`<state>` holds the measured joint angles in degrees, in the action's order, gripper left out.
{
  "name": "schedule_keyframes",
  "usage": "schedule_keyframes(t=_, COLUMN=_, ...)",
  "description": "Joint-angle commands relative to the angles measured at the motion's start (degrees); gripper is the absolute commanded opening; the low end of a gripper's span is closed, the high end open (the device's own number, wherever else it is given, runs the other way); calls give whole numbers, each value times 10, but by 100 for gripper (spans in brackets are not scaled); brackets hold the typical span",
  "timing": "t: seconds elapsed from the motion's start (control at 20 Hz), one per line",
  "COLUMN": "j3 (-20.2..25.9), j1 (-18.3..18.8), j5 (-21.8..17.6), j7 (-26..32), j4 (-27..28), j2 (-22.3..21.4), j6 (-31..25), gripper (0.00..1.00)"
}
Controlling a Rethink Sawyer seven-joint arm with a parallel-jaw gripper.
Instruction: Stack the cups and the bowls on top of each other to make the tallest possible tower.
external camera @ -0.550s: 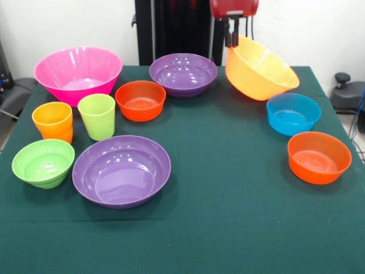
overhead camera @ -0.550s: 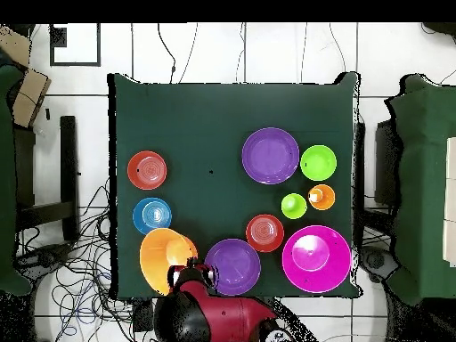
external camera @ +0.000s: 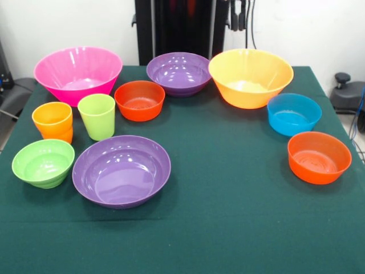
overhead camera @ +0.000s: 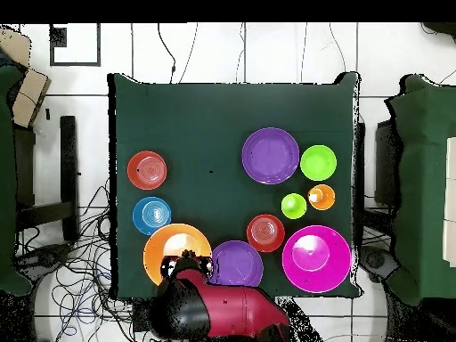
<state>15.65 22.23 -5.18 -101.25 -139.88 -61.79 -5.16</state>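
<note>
All bowls and cups stand apart and upright on the green table (external camera: 228, 217); no tower shows. The far row holds the pink bowl (external camera: 78, 74), a purple bowl (external camera: 178, 73) and the yellow-orange bowl (external camera: 250, 77). A red-orange bowl (external camera: 140, 100), the lime cup (external camera: 97, 116) and the orange cup (external camera: 53, 121) stand in front of them. The lime bowl (external camera: 43, 163) and second purple bowl (external camera: 121, 170) are nearest. The blue bowl (external camera: 293, 113) and second red-orange bowl (external camera: 319, 157) are at the right. The gripper (overhead camera: 185, 264) is above the yellow-orange bowl (overhead camera: 176, 254).
The red arm (overhead camera: 233, 312) lies folded at the robot's base. Black chairs (external camera: 349, 94) stand at both sides of the table. Cables lie on the floor (overhead camera: 80, 285) beside the base.
</note>
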Motion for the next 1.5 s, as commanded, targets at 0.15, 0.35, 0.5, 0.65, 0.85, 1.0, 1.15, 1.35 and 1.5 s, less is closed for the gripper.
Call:
schedule_keyframes(t=0.15, j3=77, j1=17, j5=36, j7=-51, j4=53, j2=7, j6=-81, gripper=0)
schedule_keyframes(t=0.35, j3=56, j1=8, j5=9, j7=-54, j4=63, j2=40, j6=-33, gripper=0)
schedule_keyframes(t=0.5, j3=6, j1=-19, j5=-27, j7=-53, j4=99, j2=124, j6=52, gripper=0)
schedule_keyframes(t=0.65, j3=1, j1=-9, j5=-48, j7=-42, j4=123, j2=173, j6=85, gripper=0)
schedule_keyframes(t=0.85, j3=6, j1=8, j5=-75, j7=-36, j4=133, j2=196, j6=102, gripper=0)
schedule_keyframes(t=1.0, j3=5, j1=12, j5=-88, j7=-36, j4=137, j2=202, j6=107, gripper=0)
schedule_keyframes(t=1.15, j3=8, j1=16, j5=-94, j7=-37, j4=138, j2=203, j6=101, gripper=0)
schedule_keyframes(t=1.35, j3=19, j1=24, j5=-96, j7=-42, j4=135, j2=197, j6=86, gripper=0)
schedule_keyframes(t=1.5, j3=22, j1=23, j5=-96, j7=-47, j4=136, j2=194, j6=79, gripper=100)
